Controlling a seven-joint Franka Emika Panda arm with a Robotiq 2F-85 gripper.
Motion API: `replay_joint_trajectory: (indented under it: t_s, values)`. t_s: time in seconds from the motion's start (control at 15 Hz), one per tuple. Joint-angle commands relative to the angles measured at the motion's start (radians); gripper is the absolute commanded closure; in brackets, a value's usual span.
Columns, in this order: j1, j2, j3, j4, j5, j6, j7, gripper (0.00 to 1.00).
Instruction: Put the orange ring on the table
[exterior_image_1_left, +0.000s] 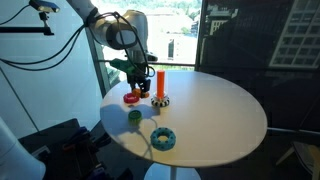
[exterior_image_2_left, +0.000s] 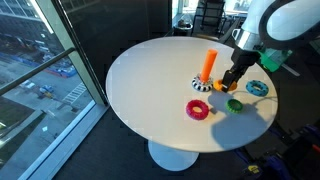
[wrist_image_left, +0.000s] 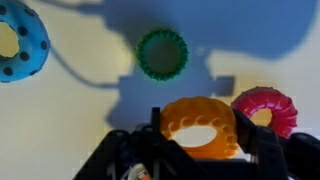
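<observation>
The orange ring (wrist_image_left: 188, 111) sits between my gripper's (wrist_image_left: 208, 128) two black fingers, which are opening. It hangs a little above the white round table (wrist_image_left: 70, 110), casting a shadow. In both exterior views the gripper (exterior_image_1_left: 136, 82) (exterior_image_2_left: 231, 82) is low over the table, beside the peg. The orange ring shows as a small orange spot at the fingertips (exterior_image_2_left: 224, 88).
A red ring (wrist_image_left: 264, 107) (exterior_image_1_left: 132, 97) lies right beside the orange ring. A green ring (wrist_image_left: 162, 52) (exterior_image_1_left: 134, 117) and a larger blue ring (wrist_image_left: 20, 40) (exterior_image_1_left: 163, 138) lie farther off. An orange-red upright peg (exterior_image_1_left: 159, 83) (exterior_image_2_left: 209, 64) stands on a black-and-white base.
</observation>
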Motion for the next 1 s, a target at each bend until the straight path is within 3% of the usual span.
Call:
replay_joint_trajectory:
  t_s: [0.0, 0.67, 0.8, 0.93]
  values:
    - [-0.017, 0.051, 0.028, 0.028, -0.041, -0.020, -0.024, 0.30]
    - [-0.003, 0.133, 0.054, 0.012, -0.168, 0.093, 0.008, 0.18]
    - [-0.001, 0.147, 0.054, 0.014, -0.185, 0.107, 0.012, 0.14]
    - [0.000, 0.157, 0.053, 0.014, -0.199, 0.118, 0.014, 0.04]
